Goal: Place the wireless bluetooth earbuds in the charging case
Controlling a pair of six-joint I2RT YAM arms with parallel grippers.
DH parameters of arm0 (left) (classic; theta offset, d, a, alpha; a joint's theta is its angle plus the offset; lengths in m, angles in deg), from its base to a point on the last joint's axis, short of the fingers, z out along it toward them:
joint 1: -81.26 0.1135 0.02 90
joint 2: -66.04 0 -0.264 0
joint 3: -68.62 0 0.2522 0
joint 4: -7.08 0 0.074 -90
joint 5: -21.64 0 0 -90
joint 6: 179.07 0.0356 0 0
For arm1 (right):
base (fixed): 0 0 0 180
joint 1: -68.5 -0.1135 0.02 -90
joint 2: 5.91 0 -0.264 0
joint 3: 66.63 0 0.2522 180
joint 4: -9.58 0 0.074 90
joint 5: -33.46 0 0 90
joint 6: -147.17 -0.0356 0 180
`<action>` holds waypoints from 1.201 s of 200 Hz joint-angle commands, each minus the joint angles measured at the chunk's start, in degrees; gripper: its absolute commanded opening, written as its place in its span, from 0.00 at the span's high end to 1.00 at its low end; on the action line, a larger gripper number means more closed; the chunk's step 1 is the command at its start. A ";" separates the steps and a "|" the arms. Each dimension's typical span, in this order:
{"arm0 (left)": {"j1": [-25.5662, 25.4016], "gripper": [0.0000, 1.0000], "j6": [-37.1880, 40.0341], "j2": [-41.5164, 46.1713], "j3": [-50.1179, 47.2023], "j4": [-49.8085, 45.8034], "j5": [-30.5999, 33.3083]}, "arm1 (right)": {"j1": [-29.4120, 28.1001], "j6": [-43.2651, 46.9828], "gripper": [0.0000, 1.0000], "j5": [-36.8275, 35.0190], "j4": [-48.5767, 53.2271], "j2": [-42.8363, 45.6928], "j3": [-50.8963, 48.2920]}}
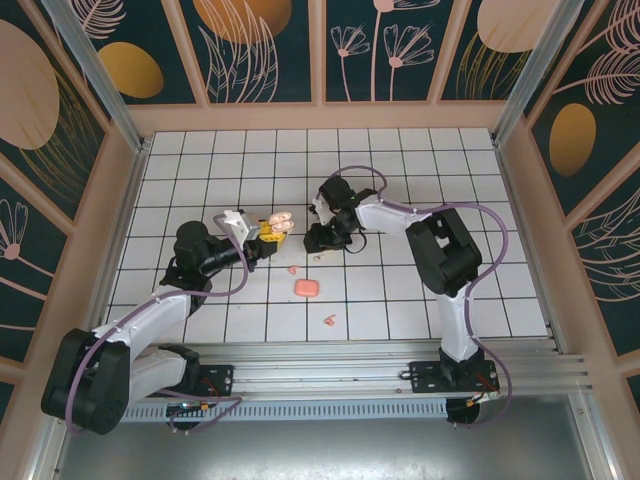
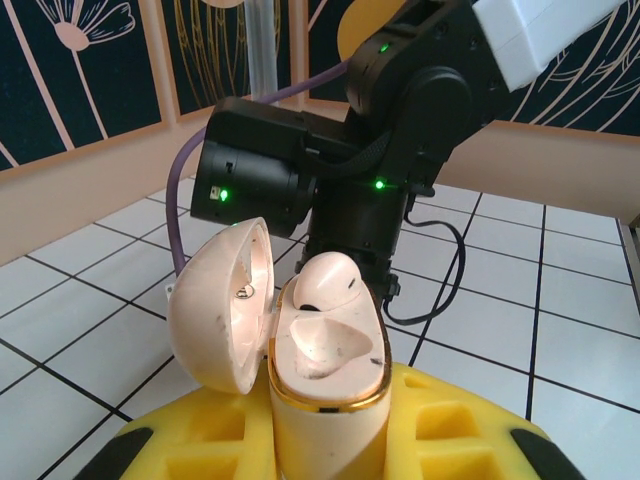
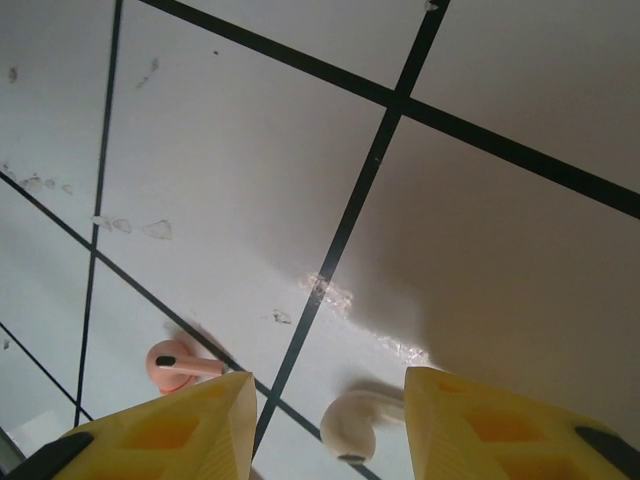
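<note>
White tiled table (image 1: 400, 180) inside a walled enclosure. Right arm (image 1: 445, 250) bends in toward table centre; left arm (image 1: 150, 320) reaches up from the near left. Left gripper (image 1: 262, 236): yellow fingers (image 2: 450, 430) clamped on the cream charging case (image 2: 325, 400), held upright, lid (image 2: 215, 310) swung open to the left. Right gripper (image 3: 330, 405): low over the tiles just right of the case, jaws apart, nothing gripped. Pink case (image 1: 306, 287) lies closed on the table nearer the arm bases, apart from both grippers. Seated cream earbud (image 2: 325, 283) sits in the far slot of the open case; the near slot is empty. Loose cream earbud (image 3: 352, 425) lies on the tile between the right gripper's fingers, closer to its right-hand one; contact cannot be told. Pink earbud (image 3: 178, 366) lies just beside the other finger. 2nd pink earbud (image 1: 328, 320) lies near the table's front edge.
</note>
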 commanded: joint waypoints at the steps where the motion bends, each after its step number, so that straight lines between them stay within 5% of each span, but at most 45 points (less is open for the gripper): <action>1: -0.05 0.84 -0.67 -0.50 0.31 1.71 0.15 | 0.29 1.80 0.57 0.34 -0.70 -1.08 0.80; 152: -0.10 0.84 -0.70 0.54 0.45 1.19 -0.34 | -2.53 2.04 0.61 2.35 6.27 5.46 -2.32; 240: -0.04 0.84 -0.69 0.96 0.40 0.95 -0.13 | -4.57 3.33 0.61 -11.65 13.92 1.56 7.25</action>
